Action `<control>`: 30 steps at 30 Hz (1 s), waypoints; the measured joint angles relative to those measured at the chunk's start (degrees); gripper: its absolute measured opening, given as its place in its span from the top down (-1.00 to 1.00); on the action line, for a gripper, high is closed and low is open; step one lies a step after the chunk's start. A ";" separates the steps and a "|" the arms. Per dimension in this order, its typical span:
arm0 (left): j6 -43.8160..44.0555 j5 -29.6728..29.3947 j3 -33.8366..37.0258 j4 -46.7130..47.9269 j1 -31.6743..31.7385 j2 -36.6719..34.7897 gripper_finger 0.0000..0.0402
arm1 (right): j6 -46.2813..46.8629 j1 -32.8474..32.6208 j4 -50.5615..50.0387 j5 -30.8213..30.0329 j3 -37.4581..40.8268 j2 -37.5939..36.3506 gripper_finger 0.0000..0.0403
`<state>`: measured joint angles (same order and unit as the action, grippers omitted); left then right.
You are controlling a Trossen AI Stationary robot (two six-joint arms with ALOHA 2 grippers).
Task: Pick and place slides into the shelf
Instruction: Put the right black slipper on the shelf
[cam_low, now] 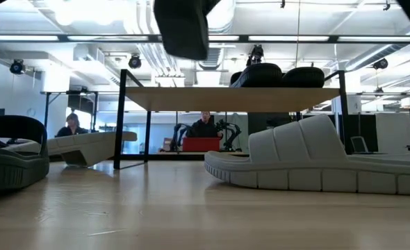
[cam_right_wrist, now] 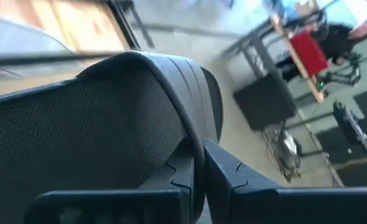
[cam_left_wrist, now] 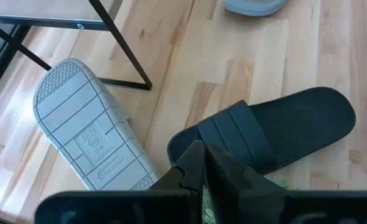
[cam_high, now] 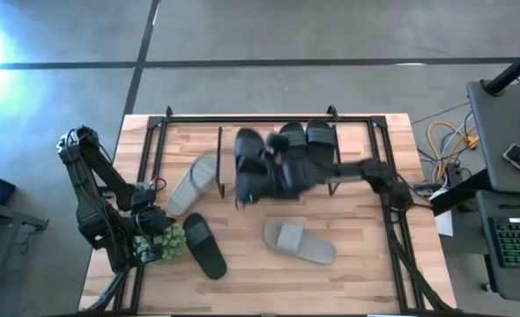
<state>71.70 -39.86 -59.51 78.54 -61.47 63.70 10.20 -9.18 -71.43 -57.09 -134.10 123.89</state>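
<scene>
The shelf [cam_high: 189, 132] stands at the table's far side; two black slides [cam_high: 306, 136] lie side by side on its wood top [cam_low: 233, 98]. My right gripper [cam_right_wrist: 199, 165], reaching in from the right, is shut on a third black slide [cam_high: 251, 163] over the shelf's left part, high above the table [cam_low: 182, 28]. A black slide [cam_high: 204, 245] and a grey slide [cam_high: 300, 242] lie flat on the table. Another grey slide [cam_high: 192, 183] lies sole up by the shelf's left end. My left gripper [cam_left_wrist: 203, 163], shut, waits at the near left beside the black slide [cam_left_wrist: 264, 134]. My right gripper pinches the black slide's wide strap at its edge [cam_right_wrist: 193, 134] between the two fingers; the slide's meshed footbed faces the camera. The slide is lifted clear of the table, hanging tilted over the shelf's left part.
A small green plant [cam_high: 165, 239] sits under my left gripper, next to the black slide. A larger black frame [cam_high: 145, 158] edges the table. Bare wood lies between the two slides on the near half. People sit in the room beyond [cam_low: 205, 125].
</scene>
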 joint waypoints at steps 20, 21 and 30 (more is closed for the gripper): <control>0.05 -0.09 0.01 0.06 0.00 -0.02 1.00 | -19.03 11.54 0.97 9.27 11.31 -0.04 0.94; 0.05 -0.09 0.02 0.10 0.00 -0.02 1.00 | -18.58 11.52 1.06 8.95 11.84 -0.04 0.94; 0.07 -0.08 0.02 0.15 0.00 -0.02 1.00 | -14.27 11.84 1.34 7.73 13.73 -0.04 0.93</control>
<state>71.77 -39.94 -59.48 78.70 -61.47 63.68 -4.08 2.66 -70.10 -49.37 -120.38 123.85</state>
